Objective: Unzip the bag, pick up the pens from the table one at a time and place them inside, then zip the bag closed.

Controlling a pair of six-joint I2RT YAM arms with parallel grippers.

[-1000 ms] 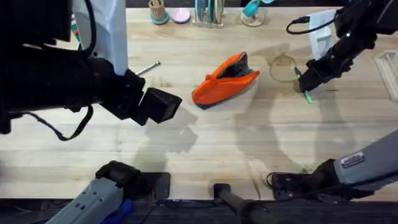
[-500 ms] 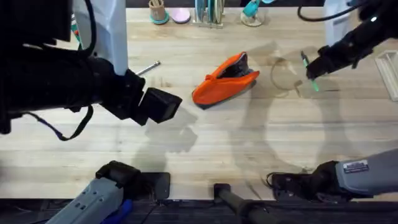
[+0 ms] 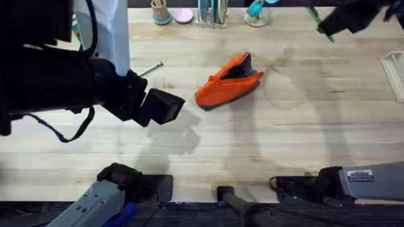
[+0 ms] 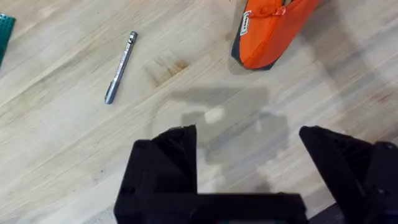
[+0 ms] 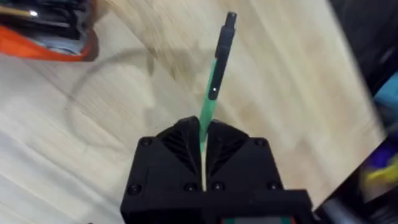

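Observation:
The orange bag (image 3: 226, 81) lies on the table (image 3: 252, 145) at centre back, its top zipper gaping open; its end also shows in the left wrist view (image 4: 267, 31) and right wrist view (image 5: 43, 37). A silvery grey pen (image 3: 150, 68) rests on the wood to the bag's left (image 4: 120, 67). My right gripper (image 3: 329, 26) is raised at the back right, shut on the green pen (image 3: 320, 24), which sticks out past the fingers (image 5: 214, 81). My left gripper (image 4: 249, 155) hovers open above bare wood, left of the bag.
Cups and holders (image 3: 211, 12) line the table's back edge. A white tray (image 3: 394, 72) sits at the right edge. A faint ring-shaped shadow (image 3: 287, 88) lies right of the bag. Bare wood stretches across the front of the table.
My right gripper has lifted the green pen off the table and carried it up toward the back right. The left arm and the bag have not moved.

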